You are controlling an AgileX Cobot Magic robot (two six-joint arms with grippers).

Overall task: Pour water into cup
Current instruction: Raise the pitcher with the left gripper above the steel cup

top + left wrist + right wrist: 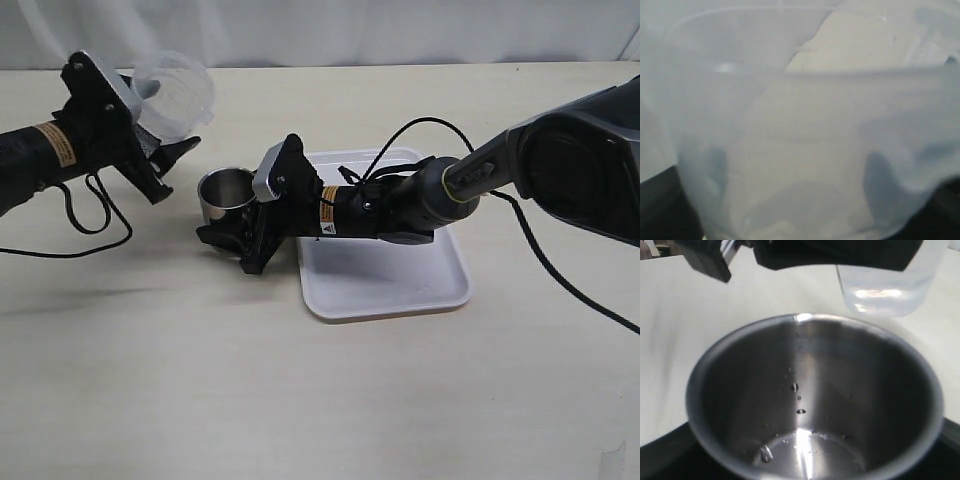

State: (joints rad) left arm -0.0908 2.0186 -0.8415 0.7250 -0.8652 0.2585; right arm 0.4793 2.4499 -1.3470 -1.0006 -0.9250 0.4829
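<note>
Reader: Where is the cup, and what has hold of what?

Describer: Small steel cup (222, 188) stands on the pale surface (300, 400), just beside the left edge of a white tray (400, 290). The right hand (222, 212) is clamped on it, with 1 dark finger on each side as far as the views show. The left hand (168, 122) is clamped on a clear plastic container (178, 88), raised and tilted. In the exterior view the container shows up and to the left of the cup, and does not appear to be over the rim.

Reader: What could go wrong from here?

Describer: In my judgement, the pour could miss. The container's mouth is wide and the cup's is small. A fast tilt, or a tilt begun before the lip is above the rim, would send water onto the surface or onto the right hand. The 2 hands are near each other, so bringing the container lower could knock the cup askew.

Reader: Do the 3 views tell different things?

Describer: Yes. The right wrist view looks down into the cup and shows scattered drops of water (805, 452) at the bottom and droplets (795, 387) on the wall. The exterior view shows neither. The left wrist view is filled by the cloudy container wall, and I cannot tell how much water it holds. The exterior and right wrist views show the gap between container and cup.
</note>
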